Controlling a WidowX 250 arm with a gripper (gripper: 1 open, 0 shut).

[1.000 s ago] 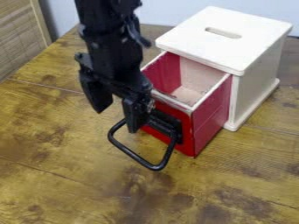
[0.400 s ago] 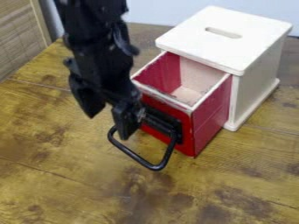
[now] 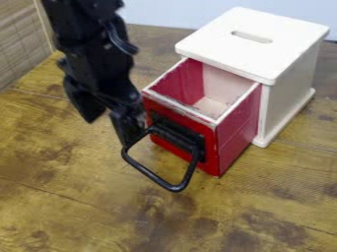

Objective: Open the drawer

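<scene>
Tool [image 3: 108,116] has shifted left and up-frame since the earlier frames, now off the handle instead of over it; red drawer sits just as far out of the box as before. Black robot tool, two dark fingers [image 3: 129,128] pointing down, left of centre frame. Fingers spread apart with a visible gap, nothing between them, holding nothing. Right finger close beside the drawer's black bracket [image 3: 178,140]; contact cannot be told.

Red box-shaped drawer with pale wood inside [image 3: 200,116] at centre frame, pulled partly out toward lower left, its open top showing the pale interior. Large black loop handle [image 3: 161,169] hangs from the bracket on the front, lying down onto the table, lower centre, just below the tool.

Drawer's back end remains inside the cream wooden box with a slotted top [image 3: 257,54], upper right of frame. Brown weathered wooden plank table [image 3: 59,212] carries everything. Pale slatted panel [image 3: 19,39] at upper left edge.
</scene>
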